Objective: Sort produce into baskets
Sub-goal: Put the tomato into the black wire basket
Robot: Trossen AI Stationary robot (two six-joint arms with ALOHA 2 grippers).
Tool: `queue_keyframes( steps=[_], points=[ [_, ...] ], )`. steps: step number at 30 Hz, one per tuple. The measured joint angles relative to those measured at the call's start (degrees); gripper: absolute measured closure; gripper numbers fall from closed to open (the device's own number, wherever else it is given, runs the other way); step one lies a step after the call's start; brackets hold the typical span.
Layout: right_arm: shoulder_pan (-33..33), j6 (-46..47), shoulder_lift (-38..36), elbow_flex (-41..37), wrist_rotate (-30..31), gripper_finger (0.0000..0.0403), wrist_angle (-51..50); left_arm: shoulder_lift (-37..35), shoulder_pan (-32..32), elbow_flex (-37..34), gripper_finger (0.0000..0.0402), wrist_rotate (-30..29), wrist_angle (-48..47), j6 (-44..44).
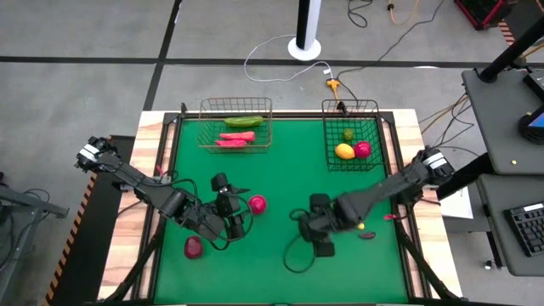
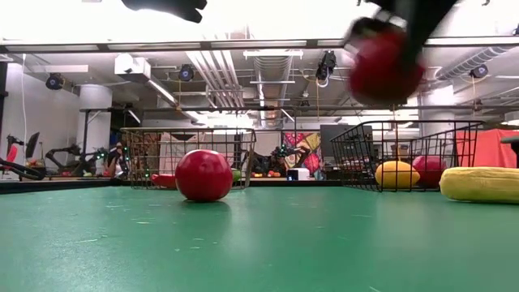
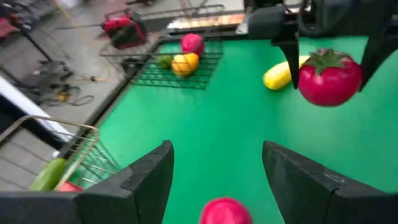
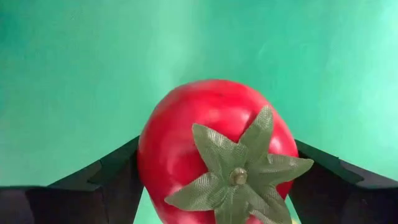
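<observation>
My right gripper (image 1: 321, 236) is shut on a red tomato (image 4: 214, 149) with a green calyx, held above the green mat at centre right; it also shows in the low view (image 2: 385, 69). My left gripper (image 3: 214, 171) is open and raised over the mat at centre left, beside a pink-red round fruit (image 1: 257, 204) that rests on the mat. A dark-red fruit (image 1: 194, 247) lies near the left front. A long yellow piece (image 3: 280, 74) lies on the mat by the right arm. The tan basket (image 1: 235, 127) holds a cucumber and red chilies. The black basket (image 1: 350, 136) holds a lemon, a lime and a pink fruit. My right gripper pinches the tomato by two opposite sides (image 4: 146, 158) between its two fingers (image 3: 291, 46). The fingers come from above, pointing down. The tomato sits upright, its calyx (image 3: 324, 60) up, lifted clear of the mat.
A small dark purple piece lies on the mat by the right arm. Both baskets stand at the far edge. The mat's middle and front (image 1: 280, 280) hold the pink-red and dark-red fruits.
</observation>
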Motion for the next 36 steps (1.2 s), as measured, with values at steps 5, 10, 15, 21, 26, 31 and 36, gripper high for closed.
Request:
queue_keyframes(
  steps=[5, 10, 15, 21, 26, 31, 36],
  points=[
    [-7.4, -5.5, 0.0, 8.5, 2.3, 0.0088, -5.9, 0.0, -0.3, 0.2, 0.0175, -0.9, 0.1, -0.6],
    [-16.9, -11.0, 0.0, 12.9, 4.4, 0.0092, -10.3, -0.1, -2.7, 0.4, 0.0175, -2.6, 0.2, -2.2],
    [-28.0, -16.2, 0.0, 14.2, 4.4, 0.0086, -12.6, -0.1, -5.3, 0.4, 0.0175, -5.9, -1.1, -4.6],
    [-41.8, -17.5, -2.9, 12.1, 4.5, 0.0088, -12.6, -0.1, -7.0, 0.5, 0.0175, -6.3, -3.8, -8.7],
    [-54.1, -12.7, -6.9, 8.2, 4.5, 0.0089, -12.2, -0.1, -7.1, 0.5, 0.0175, -6.5, -5.3, -10.7],
    [-64.1, -8.3, -10.6, 2.8, 4.4, 0.0082, -11.3, -0.1, -7.1, 0.5, 0.0175, -6.6, -5.6, -10.8],
    [-68.3, -7.5, -12.7, -5.3, -0.2, 0.0088, -3.7, -0.1, -7.1, 0.5, 0.0175, -6.7, -6.2, -10.7]
  ],
)
